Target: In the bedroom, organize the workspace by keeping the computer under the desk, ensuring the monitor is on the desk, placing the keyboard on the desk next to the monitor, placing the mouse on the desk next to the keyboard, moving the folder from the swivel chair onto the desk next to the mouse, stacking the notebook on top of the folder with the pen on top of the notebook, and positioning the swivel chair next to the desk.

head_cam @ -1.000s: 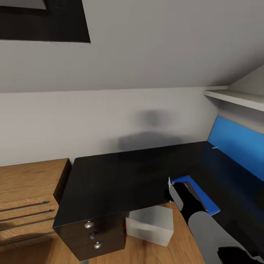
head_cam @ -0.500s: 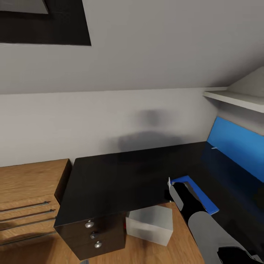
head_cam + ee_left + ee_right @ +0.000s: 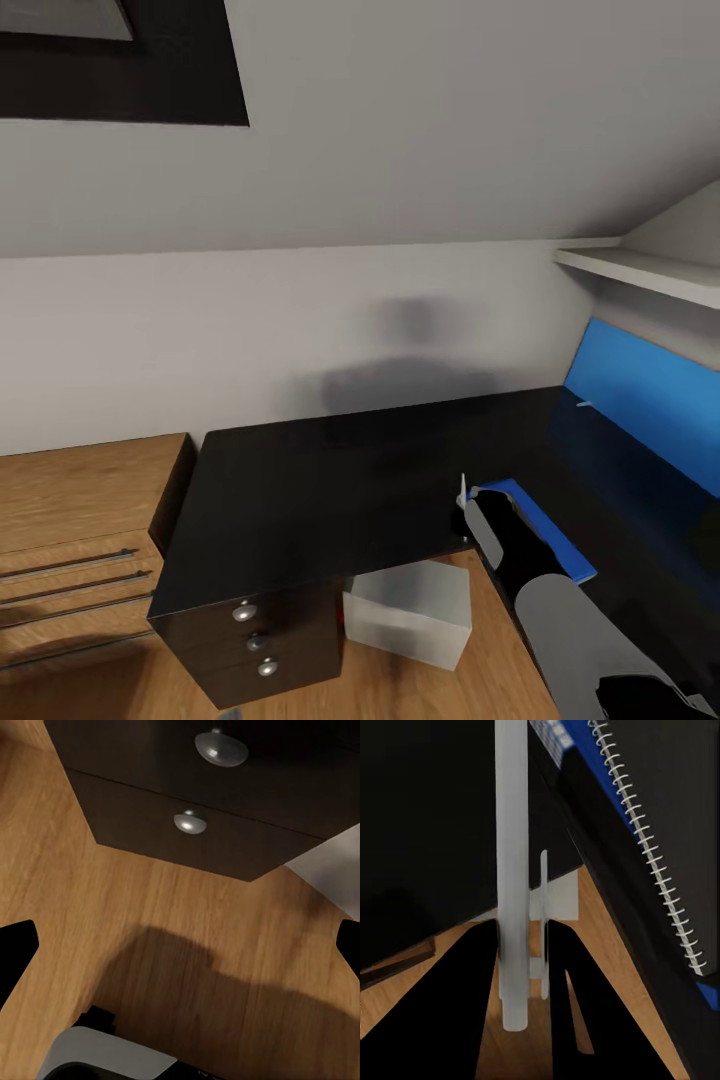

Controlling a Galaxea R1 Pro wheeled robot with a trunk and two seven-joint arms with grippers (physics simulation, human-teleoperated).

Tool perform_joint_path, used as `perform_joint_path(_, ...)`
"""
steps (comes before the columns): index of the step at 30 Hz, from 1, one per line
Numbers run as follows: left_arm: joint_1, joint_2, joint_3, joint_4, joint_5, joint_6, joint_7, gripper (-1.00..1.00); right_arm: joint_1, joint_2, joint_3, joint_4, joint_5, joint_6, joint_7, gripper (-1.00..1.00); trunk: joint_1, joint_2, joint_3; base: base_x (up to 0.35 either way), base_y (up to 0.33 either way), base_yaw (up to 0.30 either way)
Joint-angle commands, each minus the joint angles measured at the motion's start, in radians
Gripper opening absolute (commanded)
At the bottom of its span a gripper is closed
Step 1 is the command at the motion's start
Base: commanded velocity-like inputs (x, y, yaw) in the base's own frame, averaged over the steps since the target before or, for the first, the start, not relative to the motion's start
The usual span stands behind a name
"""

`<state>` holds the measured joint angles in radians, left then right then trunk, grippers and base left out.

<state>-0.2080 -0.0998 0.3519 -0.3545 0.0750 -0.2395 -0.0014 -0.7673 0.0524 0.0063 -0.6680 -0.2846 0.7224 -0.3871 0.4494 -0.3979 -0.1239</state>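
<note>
Pen placement, judged the step in hand: right gripper (image 3: 523,945), jaws clamped on the upright grey pen (image 3: 511,862), hovers at the near edge of the black table (image 3: 320,480), just beside the spiral notebook (image 3: 660,817) lying on the blue folder (image 3: 545,530). Next, the pen must be carried over the notebook and released. Left gripper (image 3: 180,952), jaws apart and empty, hangs over the wooden floor (image 3: 150,915) before the drawers (image 3: 191,821).

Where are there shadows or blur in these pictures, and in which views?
Head view: a soft, blurred shadow on the wall behind the desk. Left wrist view: a broad dark shadow on the wooden floor. Right wrist view: the pen between the right gripper's jaws looks sharp.
</note>
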Motion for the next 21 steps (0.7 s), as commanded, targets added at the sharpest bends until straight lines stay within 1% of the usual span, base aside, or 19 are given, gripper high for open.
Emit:
perform_joint_path(1, -0.001, 0.000, -0.001, 0.000, 0.008, -0.003, 0.000, 1.00, 0.000, -0.001, 0.000, -0.009, -0.012, 0.003, -0.008, -1.00, 0.001, -0.002, -0.002, 0.000, 0.000, 0.000)
perform_joint_path(5, -0.001, 0.000, -0.001, 0.000, 0.008, -0.003, 0.000, 1.00, 0.000, -0.007, -0.001, -0.031, -0.012, 0.008, -0.008, -1.00, 0.001, -0.002, -0.002, 0.000, -0.042, 0.000)
perform_joint_path(13, -0.001, 0.000, -0.001, 0.001, 0.008, -0.003, 0.002, 1.00, 0.000, -0.027, -0.002, -0.053, -0.014, 0.029, -0.007, -1.00, 0.001, -0.002, -0.002, 0.000, -0.165, 0.000)
perform_joint_path(21, -0.001, 0.000, -0.001, 0.002, 0.008, -0.003, 0.001, 1.00, 0.000, -0.039, -0.003, -0.054, -0.014, 0.030, -0.008, -1.00, 0.001, -0.002, -0.002, 0.000, -0.038, 0.000)
